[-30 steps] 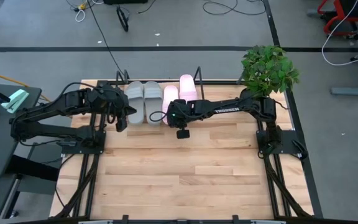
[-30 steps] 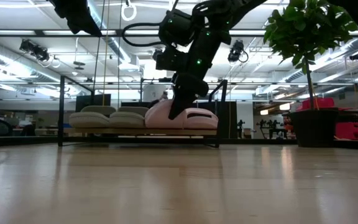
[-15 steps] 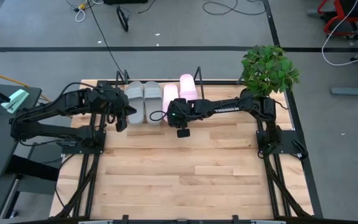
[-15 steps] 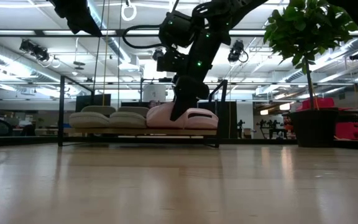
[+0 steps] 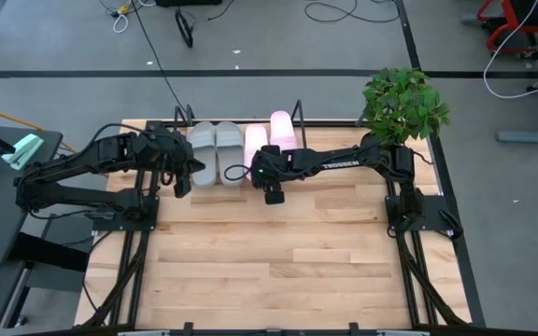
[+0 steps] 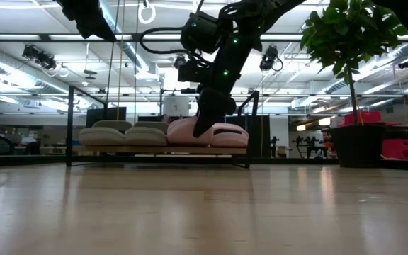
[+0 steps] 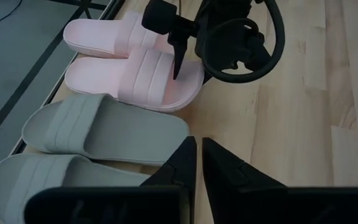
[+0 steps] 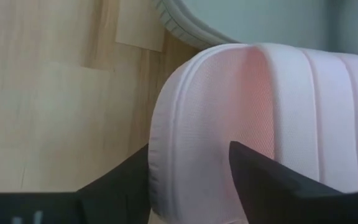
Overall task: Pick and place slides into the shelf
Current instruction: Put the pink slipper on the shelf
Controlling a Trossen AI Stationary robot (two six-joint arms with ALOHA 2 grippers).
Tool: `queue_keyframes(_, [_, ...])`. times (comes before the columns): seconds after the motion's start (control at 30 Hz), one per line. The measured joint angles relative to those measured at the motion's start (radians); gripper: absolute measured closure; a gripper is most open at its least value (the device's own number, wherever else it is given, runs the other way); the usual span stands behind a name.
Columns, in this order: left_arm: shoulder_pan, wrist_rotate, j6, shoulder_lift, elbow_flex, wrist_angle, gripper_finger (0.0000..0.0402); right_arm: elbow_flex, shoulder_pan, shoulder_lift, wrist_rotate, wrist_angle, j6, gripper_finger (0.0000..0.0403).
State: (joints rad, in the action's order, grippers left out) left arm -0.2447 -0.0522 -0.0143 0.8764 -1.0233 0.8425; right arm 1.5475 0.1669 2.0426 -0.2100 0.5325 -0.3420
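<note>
Four slides sit side by side on the shelf (image 6: pixel 154 150) at the tabletop's (image 5: pixel 278 252) far edge — the grey pair (image 5: pixel 215 151), then the pink pair (image 5: pixel 269 140). The nearer pink slide (image 7: pixel 143 78) has its heel rim between the spread, released fingers of the right hand (image 5: pixel 271 191), whose arm reads "TROSSEN". The left hand (image 7: pixel 196 163), clenched and empty, hovers beside the grey pair — open wood lies in front.

You have a light wooden table (image 5: pixel 278 252) carrying the black wire shelf (image 6: pixel 158 150) along its far edge. On the shelf lie two grey slides (image 5: pixel 215 151) and, just beside them toward the potted plant (image 5: pixel 402 105), two pink slides (image 5: pixel 271 140).
</note>
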Motion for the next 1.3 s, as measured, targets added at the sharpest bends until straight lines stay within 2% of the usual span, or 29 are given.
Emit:
queue_keyframes(0.3, [0.0,0.0,0.0,0.0,0.0,0.0,0.0376,0.0,0.002,0.0,0.025,-0.006,-0.018,0.0194])
queue_keyframes(0.43, [0.0,0.0,-0.001,0.0,0.0,0.0,0.0381,0.0,0.002,0.0,0.063,-0.007,-0.032,0.0181])
queue_keyframes(0.8, [0.0,0.0,-0.001,0.0,0.0,0.001,0.0367,0.0,-0.004,0.0,0.051,-0.005,-0.061,0.0139])
queue_keyframes(0.93, [0.0,0.0,-0.001,0.0,0.0,0.001,0.0371,0.0,-0.019,-0.004,0.038,-0.005,-0.079,0.0142])
queue_keyframes(1.1, [0.0,0.0,0.0,0.0,0.0,0.001,0.038,0.009,-0.03,-0.022,-0.063,-0.002,-0.081,0.0157])
queue_keyframes(1.3, [0.0,0.0,0.0,0.0,0.002,-0.002,0.0376,0.045,-0.031,-0.023,-0.004,0.045,-0.073,0.0182])
